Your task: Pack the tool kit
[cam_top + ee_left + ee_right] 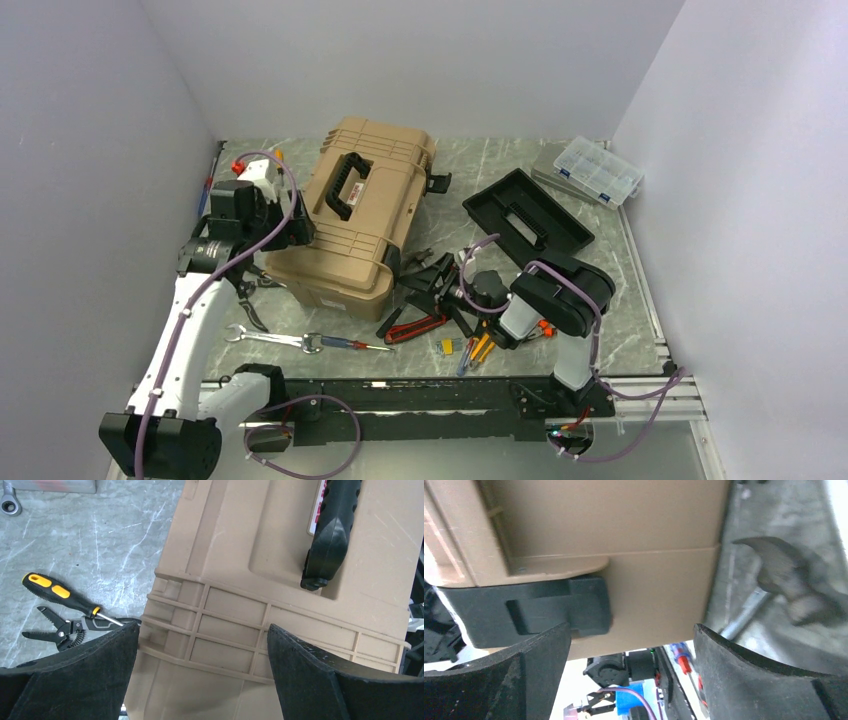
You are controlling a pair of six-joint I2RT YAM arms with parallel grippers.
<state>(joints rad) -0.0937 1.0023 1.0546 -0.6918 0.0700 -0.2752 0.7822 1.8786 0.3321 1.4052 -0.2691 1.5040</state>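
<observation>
The tan toolbox (360,215) stands closed mid-table, with its black handle (345,185) on the lid. My left gripper (296,232) is open at the box's left side. In the left wrist view its fingers (80,680) straddle the ribbed lid edge (240,625), with the handle (330,530) beyond. My right gripper (428,285) is open and empty at the box's right front. In the right wrist view it (631,670) faces the box wall and a black latch (539,610). The black insert tray (527,212) lies on the table to the right of the box.
A clear organiser case (590,170) sits at the back right. Loose tools lie in front of the box: a wrench (270,338), a red and blue screwdriver (345,343), red-handled pliers (415,327) and yellow-handled pliers (480,350). A yellow-black screwdriver (60,592) and black pliers (62,630) lie left of the box.
</observation>
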